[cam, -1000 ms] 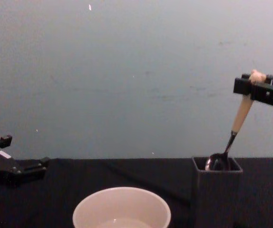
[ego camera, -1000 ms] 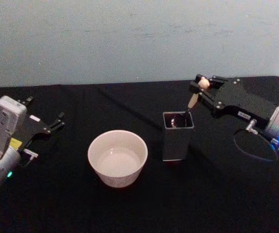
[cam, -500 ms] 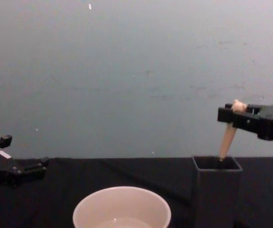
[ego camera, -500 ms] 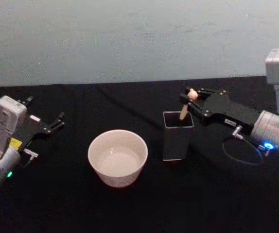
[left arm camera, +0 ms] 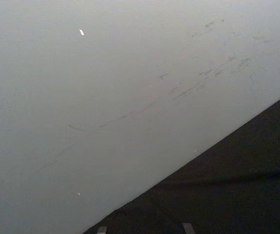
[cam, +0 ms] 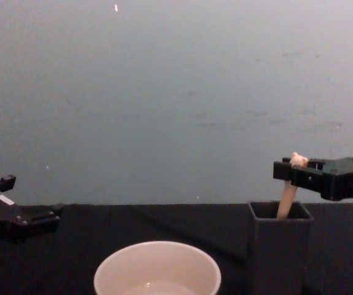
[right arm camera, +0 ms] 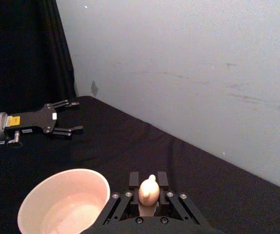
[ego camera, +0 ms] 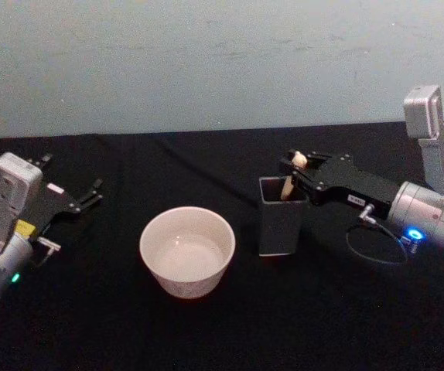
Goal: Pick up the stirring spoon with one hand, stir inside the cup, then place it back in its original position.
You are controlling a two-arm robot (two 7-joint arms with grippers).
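Right gripper [ego camera: 298, 165] is clamping the stirring spoon [ego camera: 289, 182] by its knob, bowl sitting inside the holder [ego camera: 281, 216] beside the cup [ego camera: 187, 250]. Only release seems left. Left gripper [ego camera: 90, 192] is idling agape, far side of the cup.

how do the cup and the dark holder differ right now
The cup is round, wide and cream; the holder is square-sectioned, narrow and dark grey. The cup sits lower, while the holder stands taller beside it. The cup has no spoon in it; the holder has the stirring spoon in it, handle sticking out, gripped by the right pincer. Both stand upright, open-topped, on the black table.
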